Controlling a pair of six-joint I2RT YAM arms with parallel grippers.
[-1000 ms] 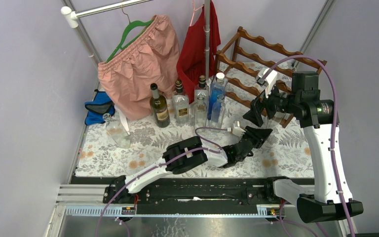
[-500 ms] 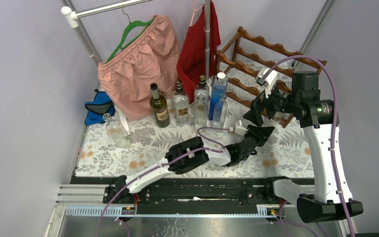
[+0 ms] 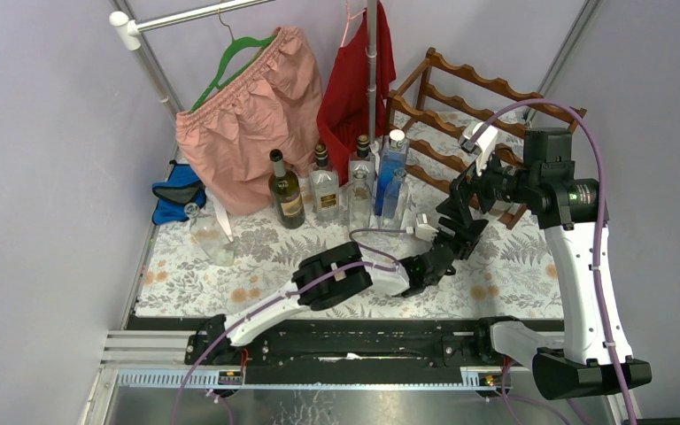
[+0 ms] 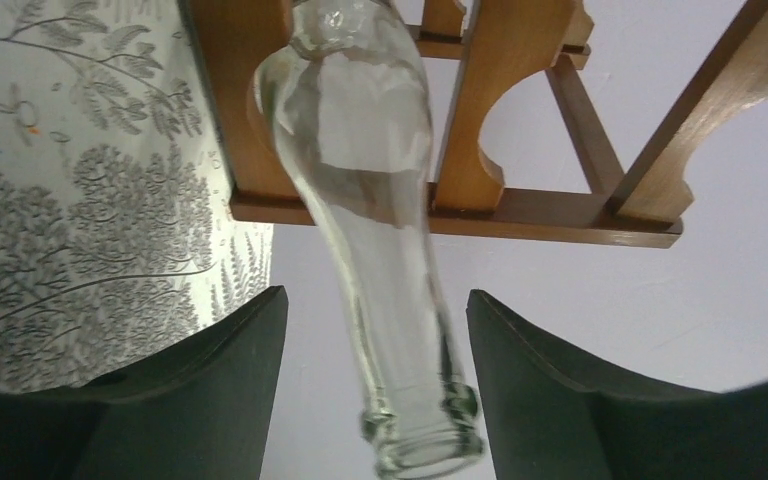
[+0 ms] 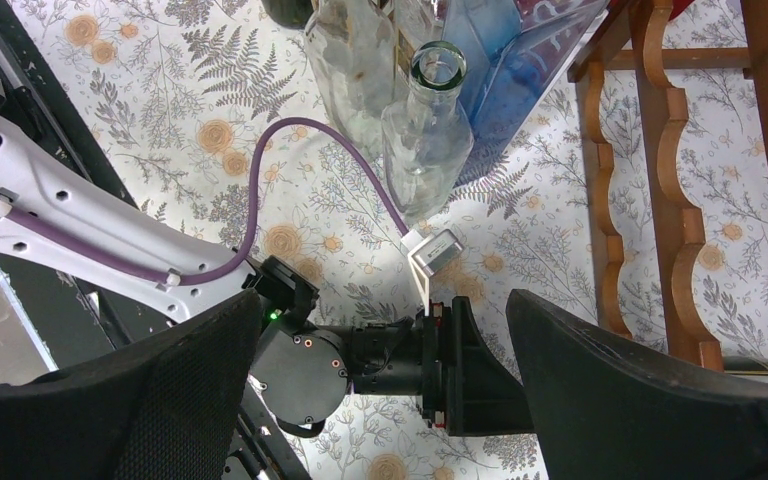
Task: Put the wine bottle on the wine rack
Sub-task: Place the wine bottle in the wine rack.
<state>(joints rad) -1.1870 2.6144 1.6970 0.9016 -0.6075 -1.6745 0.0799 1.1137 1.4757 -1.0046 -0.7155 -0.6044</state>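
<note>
A clear glass wine bottle (image 4: pixel 360 200) lies with its body among the lower rails of the reddish-brown wine rack (image 4: pixel 460 210), its neck pointing out at my left gripper (image 4: pixel 375 300). The left gripper is open; the neck sits between the fingers, nearer the right one, with a gap on both sides. In the top view the left gripper (image 3: pixel 469 230) is at the rack's (image 3: pixel 487 88) front foot. My right gripper (image 3: pixel 460 199) is open and empty just above it; in the right wrist view (image 5: pixel 382 300) it looks down on the left wrist. The rack (image 5: pixel 665 200) shows there at right.
Several upright bottles (image 3: pixel 336 181) stand left of the rack, among them a clear one (image 5: pixel 430 130) and a blue one (image 5: pixel 520 50). Pink shorts (image 3: pixel 248 115) and a red garment (image 3: pixel 354 80) hang behind. A glass carafe (image 3: pixel 217 235) and blue cloth (image 3: pixel 177 199) lie at left.
My left gripper has shifted a little up and toward the rack's foot, closer under the right gripper. The right arm has barely moved.
</note>
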